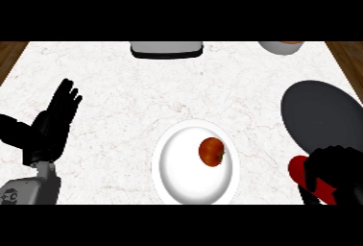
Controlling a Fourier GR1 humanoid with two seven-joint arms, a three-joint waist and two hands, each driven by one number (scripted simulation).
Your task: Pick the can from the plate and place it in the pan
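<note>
the right hand [339, 170] sits low at the view's right edge with its fingers curled round a red can [306, 174], so the can is off the plate [174, 158] and held just at the near rim of the dark pan [322, 113]. part of the can is hidden by the fingers, which wrap it from the far side; it looks tilted, though how much is hard to tell. the hand is placed there because the pan lies directly beyond it, so by my reading the carry is well along and only the move over the pan and the release are left. the white plate, near the middle, holds a brown-red round item [212, 151] that is not the task's thing and lies apart from both hands. the left hand [53, 120] rests at the left, fingers straight and up, holding nothing and staying out of the way
</note>
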